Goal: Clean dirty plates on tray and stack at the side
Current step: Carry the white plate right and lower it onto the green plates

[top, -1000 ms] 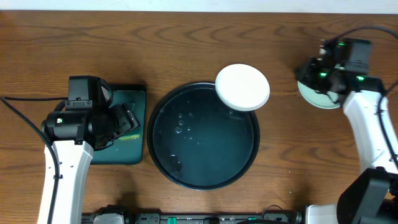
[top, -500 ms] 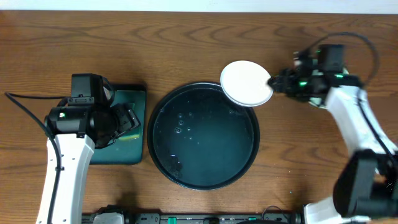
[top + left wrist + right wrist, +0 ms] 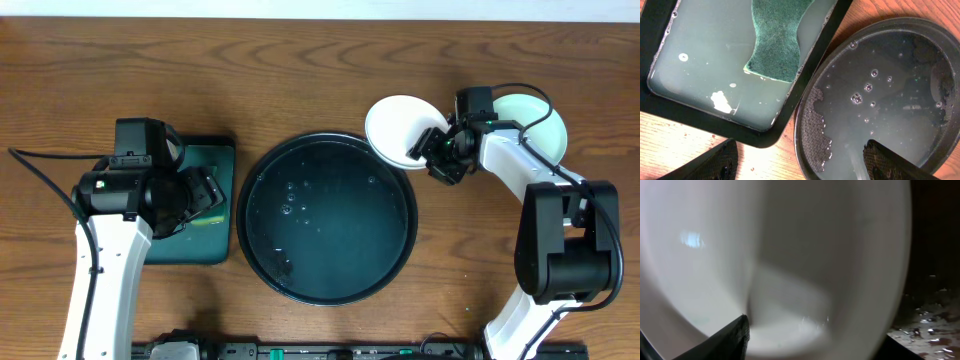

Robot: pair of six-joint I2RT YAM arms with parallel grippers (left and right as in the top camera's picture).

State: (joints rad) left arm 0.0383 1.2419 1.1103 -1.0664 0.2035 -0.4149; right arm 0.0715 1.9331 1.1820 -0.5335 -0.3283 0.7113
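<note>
The small round white plate (image 3: 398, 125) sits tilted at the upper-right rim of the large round black tray (image 3: 262, 250), probably so the right claw (image 3: 432, 152) can reach its edge. That claw is closing but not yet pinching it. A mint-green plate (image 3: 540, 125) lies on the desk (image 3: 300, 60) just behind. The left claw (image 3: 200, 195) hangs wide open and empty near the green sponge (image 3: 777, 45).

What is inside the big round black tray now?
The tray holds only shallow water with bubbles; no plate lies in it. The white plate hides part of its upper-right rim.
</note>
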